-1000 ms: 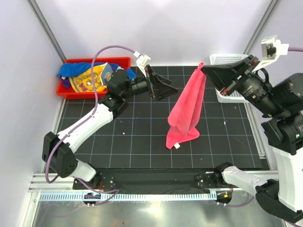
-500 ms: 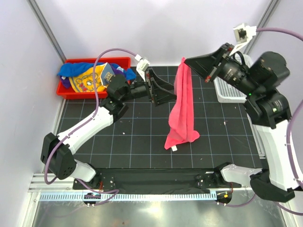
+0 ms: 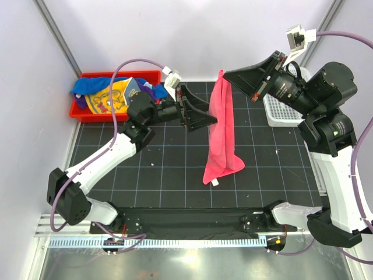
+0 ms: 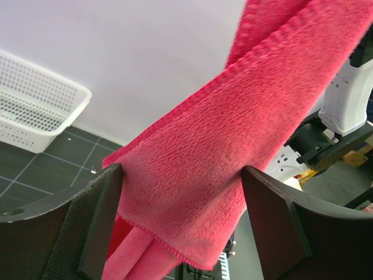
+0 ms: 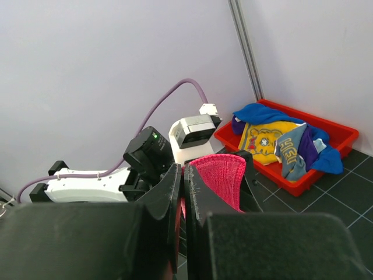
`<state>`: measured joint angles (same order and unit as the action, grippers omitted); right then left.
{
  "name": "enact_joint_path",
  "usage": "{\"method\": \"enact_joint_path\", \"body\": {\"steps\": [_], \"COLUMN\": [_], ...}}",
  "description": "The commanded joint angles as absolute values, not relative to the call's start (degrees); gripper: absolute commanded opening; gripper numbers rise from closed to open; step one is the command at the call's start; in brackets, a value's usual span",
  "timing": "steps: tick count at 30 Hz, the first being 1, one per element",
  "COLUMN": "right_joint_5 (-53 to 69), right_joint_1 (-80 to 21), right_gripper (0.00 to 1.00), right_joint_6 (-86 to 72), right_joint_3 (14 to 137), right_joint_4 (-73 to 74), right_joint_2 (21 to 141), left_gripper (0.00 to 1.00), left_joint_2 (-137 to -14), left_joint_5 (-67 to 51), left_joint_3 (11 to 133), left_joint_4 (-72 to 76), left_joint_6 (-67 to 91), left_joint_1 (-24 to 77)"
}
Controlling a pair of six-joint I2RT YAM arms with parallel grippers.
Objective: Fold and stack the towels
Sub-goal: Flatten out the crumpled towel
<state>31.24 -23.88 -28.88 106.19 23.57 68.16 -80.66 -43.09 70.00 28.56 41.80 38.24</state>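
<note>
**Hanging the pink towel up for a second grip**

I have the pink towel [image 3: 220, 131] pinched at its top in the right pincer [image 3: 226, 73], jaws together on the cloth. It is raised high so the towel drops in one long drape. Its lower end rests bunched on the surface [image 3: 145, 169] near the middle. I judge the lift is there to let the cloth hang straight and show an edge.

The left pincer [image 4: 182, 216] is spread wide, with the hanging cloth between its fingers [image 4: 99, 227]. It is not yet clamped. It looks set to take a second hold so I can spread the towel flat for folding.

The other towels [image 3: 111, 96] lie heaped in the red bin [image 3: 84, 111] at the far left, none stacked yet.

From the left wrist, pink crosses the middle of the view and I cannot tell which edge sits between the fingers. The right wrist shows only a nub of cloth at the jaws. The right arm covers most of the white basket [image 3: 277, 111].
</note>
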Motion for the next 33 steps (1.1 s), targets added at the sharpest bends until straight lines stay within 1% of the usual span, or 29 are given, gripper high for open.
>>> {"method": "enact_joint_path", "body": {"steps": [1,4,5,6,8,9,12,20,24,33], "right_joint_5": [31.9,31.4,31.2,31.2,31.3,31.3,31.0,30.0,29.1,28.1], "right_joint_1": [-23.8,-23.8,-23.7,-23.8,-23.8,-23.8,-23.8,-23.8,-23.7,-23.8], "right_gripper": [0.01,0.01,0.01,0.01,0.01,0.01,0.01,0.01,0.01,0.01], "right_joint_6": [-29.7,-28.9,-28.6,-28.7,-28.6,-28.6,-28.4,-27.2,-26.4,-25.2], "right_joint_3": [108.5,109.9,110.3,110.9,111.3,111.5,111.5,111.8,113.3,114.4], "right_joint_4": [20.2,21.7,21.9,22.4,22.5,22.5,22.8,24.2,25.7,27.5], "right_joint_2": [67.5,67.9,67.9,68.2,68.4,68.5,68.6,68.4,68.6,69.1], "left_gripper": [0.85,0.78,0.78,0.74,0.72,0.66,0.61,0.55,0.50,0.47], "left_joint_2": [-77.9,-76.8,-76.6,-76.3,-75.9,-75.9,-75.4,-73.6,-72.6,-70.6], "left_joint_5": [-42.7,-42.4,-42.4,-42.3,-42.1,-42.1,-41.9,-40.2,-39.5,-38.5], "left_joint_3": [70.3,69.3,69.2,68.9,68.8,68.8,68.6,67.8,66.9,65.5], "left_joint_4": [29.0,28.9,28.8,28.5,28.1,27.8,26.7,23.6,22.7,21.4], "left_joint_6": [40.4,39.9,39.8,39.6,39.2,39.1,38.5,35.9,35.0,34.0], "left_joint_1": [38.3,38.3,38.3,38.3,38.3,38.3,38.3,38.3,38.3,38.2]}}
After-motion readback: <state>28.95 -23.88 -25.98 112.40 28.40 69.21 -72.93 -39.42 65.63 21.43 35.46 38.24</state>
